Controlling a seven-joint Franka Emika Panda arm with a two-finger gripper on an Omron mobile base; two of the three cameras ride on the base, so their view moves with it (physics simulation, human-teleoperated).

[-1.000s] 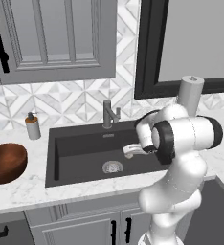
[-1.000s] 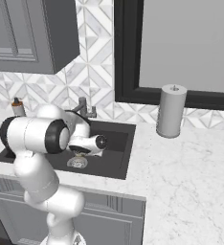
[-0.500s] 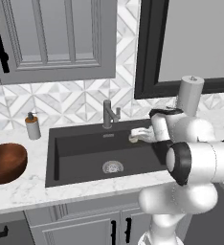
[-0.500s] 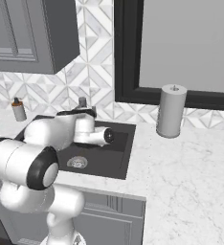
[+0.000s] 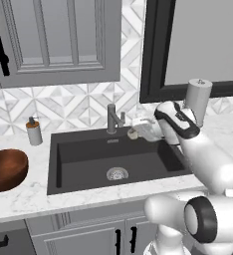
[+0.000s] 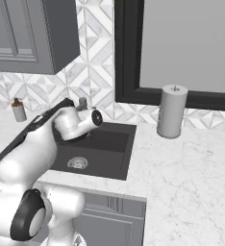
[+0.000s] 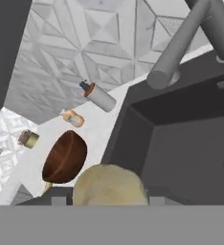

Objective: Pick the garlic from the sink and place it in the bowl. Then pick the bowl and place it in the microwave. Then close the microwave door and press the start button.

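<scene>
The cream garlic (image 5: 132,133) is pinched in my gripper (image 5: 137,131), which hangs over the back rim of the dark sink (image 5: 88,159), just right of the grey faucet (image 5: 112,118). In the hand view the garlic (image 7: 109,184) bulges at the bottom between the fingers of the gripper (image 7: 109,197), with the sink (image 7: 181,143) to the right. The reddish-brown wooden bowl (image 5: 4,169) stands on the counter left of the sink, seen also from the hand (image 7: 65,157). The microwave and its door are out of view.
A soap dispenser (image 5: 34,132) stands at the backsplash between the bowl and the sink. A paper towel roll (image 5: 198,99) rises right of the sink, below a black-framed grey panel (image 5: 198,45). Small jars (image 7: 73,117) sit near the bowl. The drain (image 5: 117,173) lies mid-basin.
The gripper has risen out of the basin with the garlic and moved back toward the faucet. The arm's elbow has sunk lower.
</scene>
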